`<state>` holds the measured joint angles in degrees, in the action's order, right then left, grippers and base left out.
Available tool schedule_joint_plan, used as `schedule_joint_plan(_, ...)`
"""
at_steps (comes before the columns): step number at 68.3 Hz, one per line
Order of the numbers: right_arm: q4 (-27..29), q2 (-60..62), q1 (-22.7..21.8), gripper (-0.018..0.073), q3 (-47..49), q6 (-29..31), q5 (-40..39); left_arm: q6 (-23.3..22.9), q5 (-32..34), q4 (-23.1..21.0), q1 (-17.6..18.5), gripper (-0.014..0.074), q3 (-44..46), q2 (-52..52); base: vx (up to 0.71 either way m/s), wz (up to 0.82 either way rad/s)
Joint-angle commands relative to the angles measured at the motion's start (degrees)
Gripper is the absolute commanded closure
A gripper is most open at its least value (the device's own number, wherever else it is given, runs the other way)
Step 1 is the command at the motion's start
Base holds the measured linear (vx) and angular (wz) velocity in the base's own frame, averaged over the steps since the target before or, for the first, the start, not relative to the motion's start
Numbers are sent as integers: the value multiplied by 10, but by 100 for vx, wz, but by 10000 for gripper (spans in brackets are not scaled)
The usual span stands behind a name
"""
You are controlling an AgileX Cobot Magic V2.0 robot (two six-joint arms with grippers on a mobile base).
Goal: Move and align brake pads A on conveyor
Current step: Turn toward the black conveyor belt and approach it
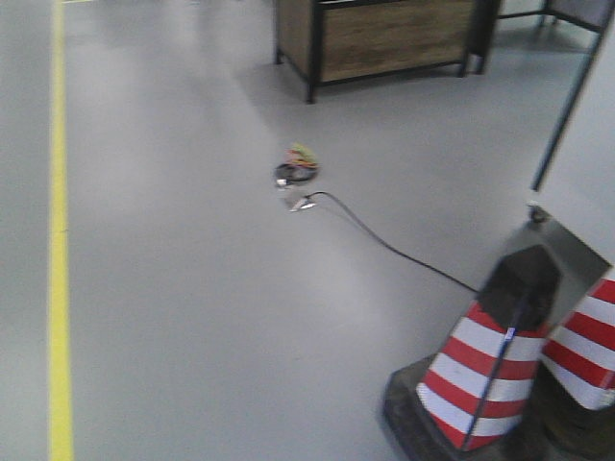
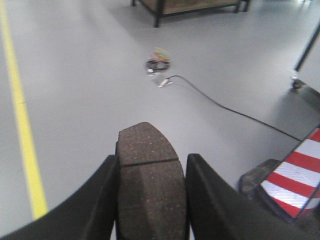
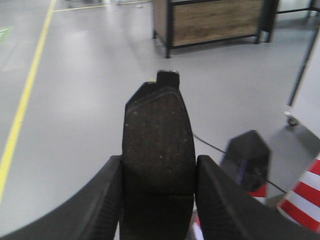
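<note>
My left gripper (image 2: 152, 158) is shut on a brake pad (image 2: 149, 190), a dark brown-grey oblong with a thin groove across it, which sticks out forward between the two black fingers. My right gripper (image 3: 160, 159) is shut on a second brake pad (image 3: 159, 132), dark and speckled, with a small tab at its far end. Both pads hang in the air above a grey floor. The conveyor is out of view in all three views. Neither gripper shows in the front view.
Two red-and-white traffic cones (image 1: 485, 370) (image 1: 588, 346) stand at the lower right. A black cable (image 1: 384, 245) runs across the floor to a small bundle of wires (image 1: 298, 165). A wooden cabinet (image 1: 384, 34) stands at the back. A yellow floor line (image 1: 60, 240) runs along the left.
</note>
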<state>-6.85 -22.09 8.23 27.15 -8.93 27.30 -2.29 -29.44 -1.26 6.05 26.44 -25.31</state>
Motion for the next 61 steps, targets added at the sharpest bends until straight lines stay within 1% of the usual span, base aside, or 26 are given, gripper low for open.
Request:
schedule_joint_plan(1, -6, -3, -1, 569, 18, 3, -55, -2, 52, -4, 3, 603, 17, -5, 22, -74)
schedule_joint_plan(26, -6, -3, 1, 569, 18, 3, -55, -2, 52, -4, 3, 603, 17, -5, 20, -67)
schedule_joint_plan(38, -8, -3, 40, 569, 18, 3, -55, -2, 52, -4, 3, 603, 17, -5, 16, -65)
schedule_joint_plan(61, -6, -3, 39, 569, 18, 3, -55, -2, 52, -4, 3, 603, 17, -5, 15, -80)
